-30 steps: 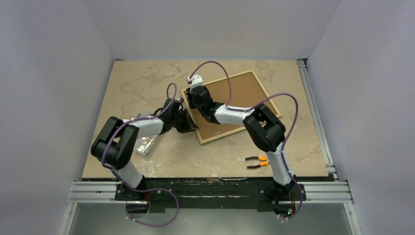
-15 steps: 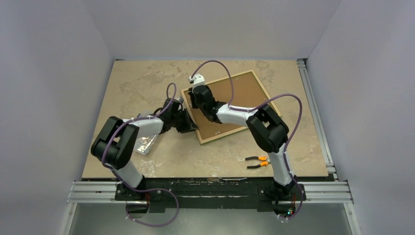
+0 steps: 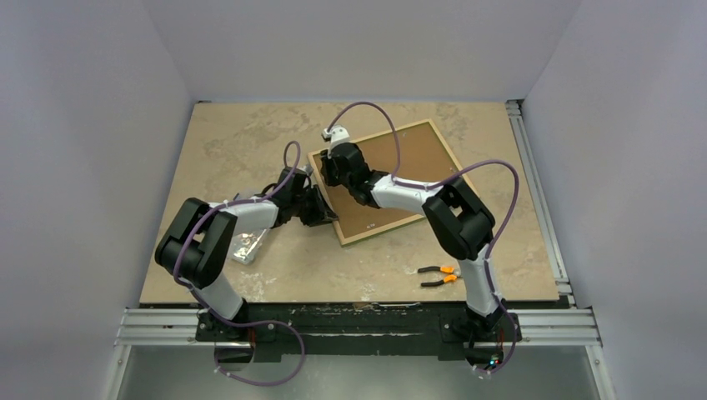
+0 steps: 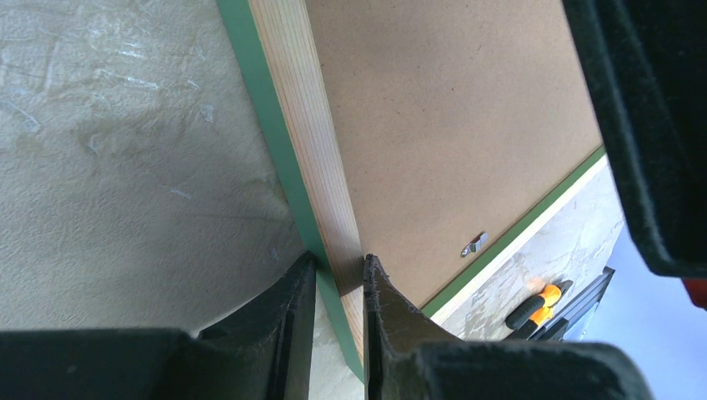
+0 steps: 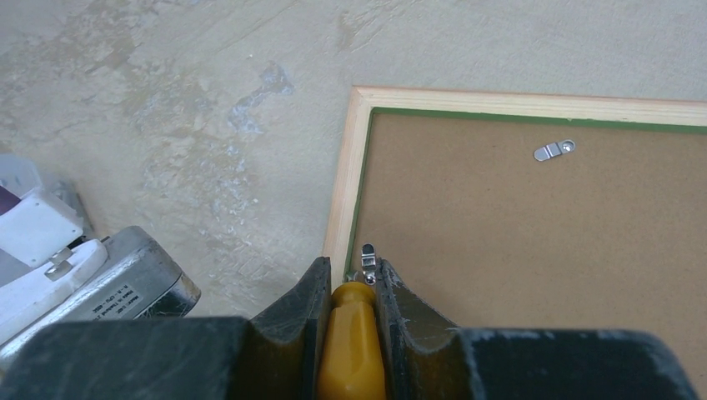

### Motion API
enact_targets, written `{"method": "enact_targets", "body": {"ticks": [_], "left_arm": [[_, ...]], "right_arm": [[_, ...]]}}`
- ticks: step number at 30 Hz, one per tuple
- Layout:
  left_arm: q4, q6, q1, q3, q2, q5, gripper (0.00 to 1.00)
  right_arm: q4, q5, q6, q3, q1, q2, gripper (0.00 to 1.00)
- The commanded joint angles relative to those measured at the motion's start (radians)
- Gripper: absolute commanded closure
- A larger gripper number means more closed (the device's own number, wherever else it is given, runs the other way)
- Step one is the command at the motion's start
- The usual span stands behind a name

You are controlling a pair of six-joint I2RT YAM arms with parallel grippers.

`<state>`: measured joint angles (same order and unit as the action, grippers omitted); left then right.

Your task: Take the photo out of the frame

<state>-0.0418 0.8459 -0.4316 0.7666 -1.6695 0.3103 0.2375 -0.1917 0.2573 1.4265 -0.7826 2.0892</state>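
Observation:
The frame (image 3: 433, 126) lies face down on the table, its green border and pale wood rail showing. The frame's plain brown backing board fills it; the photo's printed side is hidden. My left gripper (image 3: 321, 210) is shut on the frame's left rail (image 4: 300, 142), one finger on each side, in the left wrist view (image 4: 338, 262). My right gripper (image 3: 333, 167) is shut on a yellow tool handle (image 5: 354, 333), whose tip sits at a small metal clip (image 5: 367, 257) on the frame's left edge. A second clip (image 5: 554, 150) lies on the back.
Orange-handled pliers (image 3: 438, 275) lie near the table's front right. A shiny clear box (image 3: 248, 246) lies by the left arm's elbow. The left arm's wrist (image 5: 83, 275) sits close to the left of the right gripper.
The right arm's elbow has drifted slightly to the right; its gripper stays at the frame's left edge. The left arm has not moved.

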Motion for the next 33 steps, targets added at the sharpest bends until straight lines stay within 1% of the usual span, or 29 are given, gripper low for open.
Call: {"method": "enact_targets", "body": {"ticks": [1, 10, 14, 17, 19, 22, 24, 28, 30, 33], "left_arm": [[0.019, -0.030, -0.005, -0.026, -0.068, -0.032, 1.00], [0.020, -0.030, -0.005, -0.026, -0.067, -0.031, 1.00], [0.020, -0.030, -0.005, -0.028, -0.065, -0.031, 1.00], [0.019, -0.031, -0.004, -0.029, -0.065, -0.031, 1.00], [0.015, -0.030, -0.004, -0.029, -0.068, -0.029, 1.00], [0.009, -0.026, -0.004, -0.026, -0.078, -0.022, 1.00], [0.002, -0.021, -0.004, -0.027, -0.082, -0.016, 1.00], [0.002, -0.021, -0.004, -0.034, -0.072, -0.015, 1.00], [0.007, -0.025, -0.003, -0.036, -0.064, -0.019, 1.00], [0.008, -0.028, -0.001, -0.035, -0.062, -0.016, 1.00]], "right_arm": [[0.007, 0.025, 0.015, 0.024, 0.002, 0.009, 1.00], [-0.025, -0.069, -0.028, 0.066, 0.002, 0.078, 1.00], [-0.073, -0.179, -0.056, 0.092, 0.001, 0.096, 1.00], [-0.104, -0.212, -0.068, 0.097, 0.000, 0.082, 1.00], [-0.088, -0.183, -0.077, 0.070, -0.001, 0.047, 1.00], [-0.063, -0.095, -0.082, 0.049, -0.001, 0.020, 1.00], [-0.023, 0.010, -0.074, 0.042, -0.001, 0.017, 1.00], [0.010, 0.097, -0.054, 0.050, 0.000, 0.034, 1.00], [0.021, 0.111, -0.050, 0.046, 0.000, 0.037, 1.00], [-0.015, 0.078, -0.048, 0.054, 0.001, 0.043, 1.00]]}}
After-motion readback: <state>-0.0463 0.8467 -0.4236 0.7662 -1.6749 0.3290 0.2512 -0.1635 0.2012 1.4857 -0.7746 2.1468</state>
